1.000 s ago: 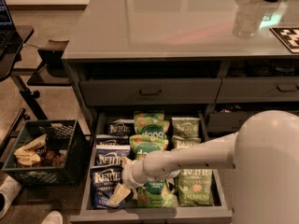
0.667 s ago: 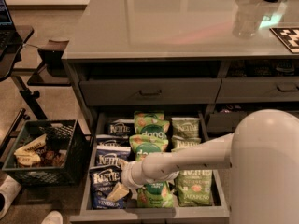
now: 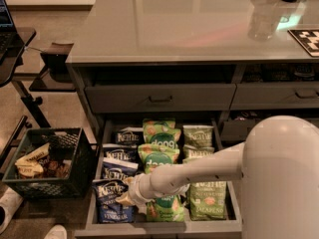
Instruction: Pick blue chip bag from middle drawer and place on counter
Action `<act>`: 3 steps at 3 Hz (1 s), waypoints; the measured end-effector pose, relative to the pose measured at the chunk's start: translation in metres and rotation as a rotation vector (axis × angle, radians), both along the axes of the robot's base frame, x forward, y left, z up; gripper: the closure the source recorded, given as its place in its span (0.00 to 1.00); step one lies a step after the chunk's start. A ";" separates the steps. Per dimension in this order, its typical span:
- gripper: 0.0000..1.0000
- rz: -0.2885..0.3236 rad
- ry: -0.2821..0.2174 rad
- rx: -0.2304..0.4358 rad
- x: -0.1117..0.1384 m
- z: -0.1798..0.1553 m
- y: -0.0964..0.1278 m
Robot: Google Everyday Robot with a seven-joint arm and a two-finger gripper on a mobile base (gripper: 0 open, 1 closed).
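Note:
The middle drawer (image 3: 159,229) stands pulled open below the counter (image 3: 174,24). Its left row holds several blue chip bags; the front one (image 3: 110,205) shows "vinegar" lettering, with others behind it (image 3: 117,172). Green bags fill the middle and right rows. My arm reaches from the lower right across the green bags. My gripper (image 3: 124,196) is down inside the drawer at the right upper edge of the front blue chip bag, touching or just above it. The arm hides part of the middle row.
A closed upper drawer front with a bar handle (image 3: 159,98) sits above the open drawer. A black crate (image 3: 47,166) of snacks stands on the floor to the left. A clear cup (image 3: 261,21) and a checkered marker (image 3: 306,39) are on the counter's right.
My gripper has shifted slightly over the front blue bag. The front blue bag has shifted slightly left.

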State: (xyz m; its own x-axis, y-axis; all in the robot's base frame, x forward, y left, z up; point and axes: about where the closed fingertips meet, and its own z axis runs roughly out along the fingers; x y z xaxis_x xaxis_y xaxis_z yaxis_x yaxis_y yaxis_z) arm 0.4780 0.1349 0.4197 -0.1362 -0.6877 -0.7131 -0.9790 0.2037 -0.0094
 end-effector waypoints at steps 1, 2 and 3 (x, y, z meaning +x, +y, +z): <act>0.89 0.000 0.000 0.000 0.000 0.000 0.000; 1.00 0.000 0.000 0.000 0.000 0.000 0.000; 1.00 0.011 0.010 0.024 0.000 0.007 -0.001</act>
State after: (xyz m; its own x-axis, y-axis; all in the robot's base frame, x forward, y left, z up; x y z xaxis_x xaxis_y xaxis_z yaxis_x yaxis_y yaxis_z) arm 0.4776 0.1343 0.4263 -0.1356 -0.6719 -0.7281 -0.9812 0.1928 0.0048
